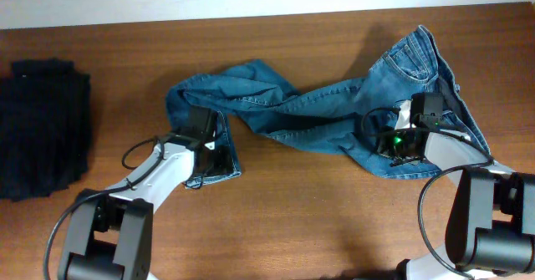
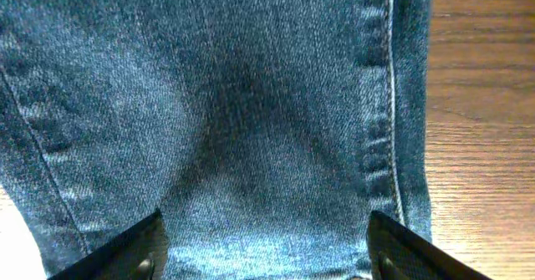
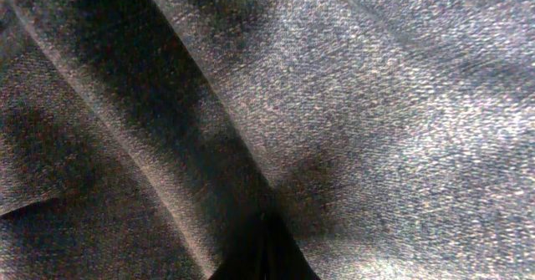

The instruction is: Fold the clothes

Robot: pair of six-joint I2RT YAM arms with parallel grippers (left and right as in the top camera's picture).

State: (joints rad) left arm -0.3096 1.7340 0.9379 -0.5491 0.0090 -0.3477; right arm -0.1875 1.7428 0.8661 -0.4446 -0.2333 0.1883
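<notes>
While the left tool (image 2: 265,238) gapes over one leg of the jeans (image 1: 318,104), the right tool (image 3: 263,251) pinches them.

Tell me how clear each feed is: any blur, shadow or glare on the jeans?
Overhead: evenly lit and sharp, no glare; the jeans cast a soft shadow near the waistband, and the black pile shows little detail. Left wrist: crisp weave, a dark shadow patch ahead of the open left gripper. Right wrist: dim, grainy, greyed colour, denim too close, deep shadow in the crease.
</notes>
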